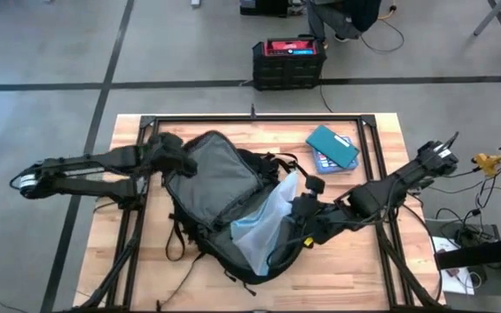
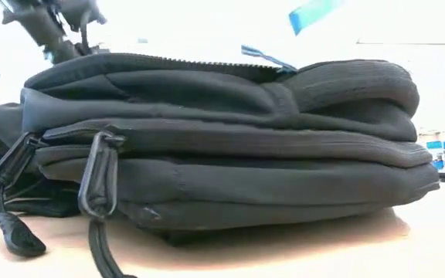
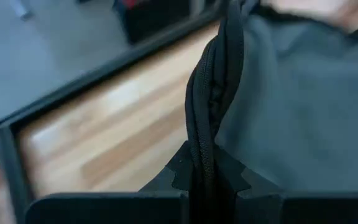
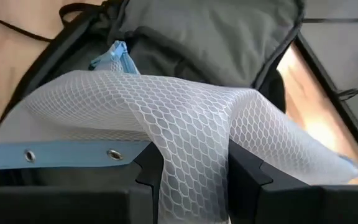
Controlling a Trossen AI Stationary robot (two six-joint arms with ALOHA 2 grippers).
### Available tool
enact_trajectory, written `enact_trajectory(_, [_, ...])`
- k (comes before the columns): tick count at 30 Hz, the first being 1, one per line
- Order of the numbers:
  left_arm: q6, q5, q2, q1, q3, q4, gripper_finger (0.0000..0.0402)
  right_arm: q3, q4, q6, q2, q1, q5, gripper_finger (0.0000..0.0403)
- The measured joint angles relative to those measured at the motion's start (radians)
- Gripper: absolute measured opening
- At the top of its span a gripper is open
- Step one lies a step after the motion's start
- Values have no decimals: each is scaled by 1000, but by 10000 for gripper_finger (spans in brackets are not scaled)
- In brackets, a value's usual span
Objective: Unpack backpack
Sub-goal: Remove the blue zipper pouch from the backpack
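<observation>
The black backpack [image 1: 224, 196] lies flat in the middle of the table, its flap thrown open so the grey lining [image 1: 220, 174] faces up. My left gripper [image 1: 174, 165] is shut on the flap's edge at the backpack's left side. A white mesh bag [image 1: 263, 222] with a blue trim [image 4: 73, 154] comes out of the backpack's opening at its right side, and my right gripper [image 1: 298, 213] is shut on it. In the low view the backpack [image 2: 222, 154] fills the middle of the picture. My left gripper pinches the flap's black zipper edge [image 3: 205, 140] between its two fingers [image 3: 241, 180]. It comes from the table's left, slanting down. The edge runs away from the fingers, raised off the table, with the grey lining [image 3: 303, 112] beside it. My right gripper pinches a gathered fold of the white mesh [image 4: 191, 149] between its two fingers [image 4: 247, 168], slanting down from the table's right. The mesh is drawn up toward the fingers. Its blue-trimmed part [image 4: 114, 53] still lies in the backpack's opening.
A teal book [image 1: 331, 146] lies on the table at the far right, on top of another flat item. A black metal frame [image 1: 259, 117] runs round the tabletop. A black crate with a red top [image 1: 289, 61] stands on the floor beyond the far edge.
</observation>
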Motion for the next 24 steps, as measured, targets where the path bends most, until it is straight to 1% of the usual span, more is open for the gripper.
enact_trajectory(4, [20,48,-38,-64,8,101,8,34,-27,-13,-26,0,28,93])
enact_trajectory(7, [15,51,-37,-123,-4,153,8,55,-74,-13,-42,0,42,93])
enact_trajectory(10, [7,52,-11,-180,-34,171,9,77,-93,-13,-71,-2,52,93])
enact_trajectory(12, [-4,52,7,-203,-65,181,9,91,-107,-14,-91,-2,84,93])
enact_trajectory(16, [-66,53,56,-212,-138,177,9,106,-103,-44,-137,-2,116,93])
enact_trajectory(18, [-79,50,77,-207,-165,148,10,110,-102,-50,-161,-5,137,93])
enact_trajectory(20, [-79,23,86,-198,-170,96,13,110,-102,-51,-182,-5,141,93])
enact_trajectory(22, [-80,-14,82,-186,-160,6,23,110,-106,-52,-195,-7,142,93])
enact_trajectory(24, [-78,-60,75,-175,-122,-81,39,110,-110,-51,-203,-7,139,93])
